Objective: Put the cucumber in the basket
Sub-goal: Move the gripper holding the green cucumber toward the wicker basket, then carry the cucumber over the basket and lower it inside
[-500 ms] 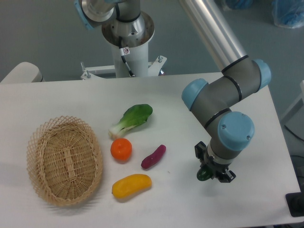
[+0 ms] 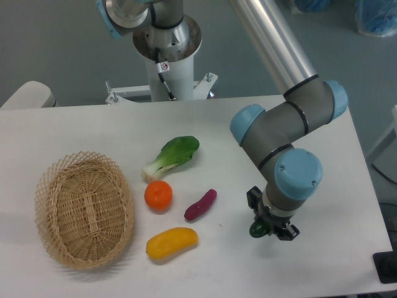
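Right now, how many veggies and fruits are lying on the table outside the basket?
4: the bok choy, the orange below it, the purple piece right of that, the yellow vegetable nearest the front. The gripper holds the cucumber.

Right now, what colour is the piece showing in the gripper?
Dark green: the cucumber, seen in the fixed camera view.

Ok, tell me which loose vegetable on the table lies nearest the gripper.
The purple eggplant piece, just left of the gripper. The yellow vegetable, orange and bok choy all lie farther left.
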